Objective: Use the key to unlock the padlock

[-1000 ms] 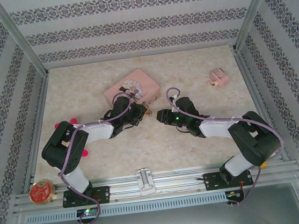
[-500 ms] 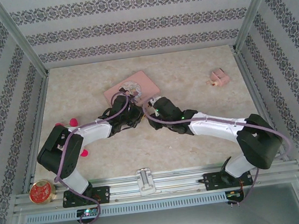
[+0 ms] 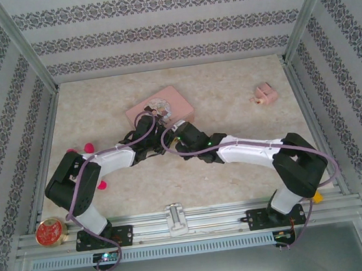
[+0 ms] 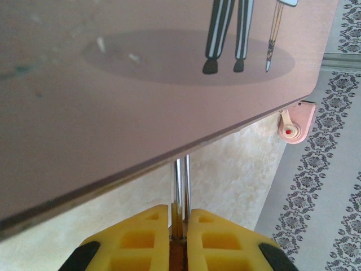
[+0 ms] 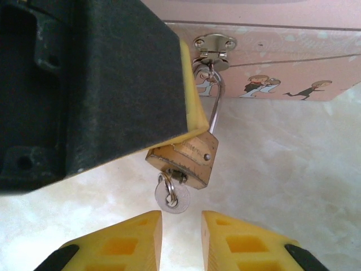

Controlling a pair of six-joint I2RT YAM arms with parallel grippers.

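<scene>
Hanging from one tin (image 5: 282, 62): one padlock (image 5: 183, 161), one key (image 5: 172, 199).

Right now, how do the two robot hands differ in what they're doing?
The left hand is shut on the padlock, which hangs from the clasp of the pink tin; the right hand is open and holds nothing. The left hand touches the padlock's brass body; the right hand sits just short of the key in the padlock's keyhole. Both have yellow fingers.

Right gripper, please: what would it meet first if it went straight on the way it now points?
Most likely the key hanging in the padlock, just ahead of the open right gripper, though depth is unclear.
</scene>
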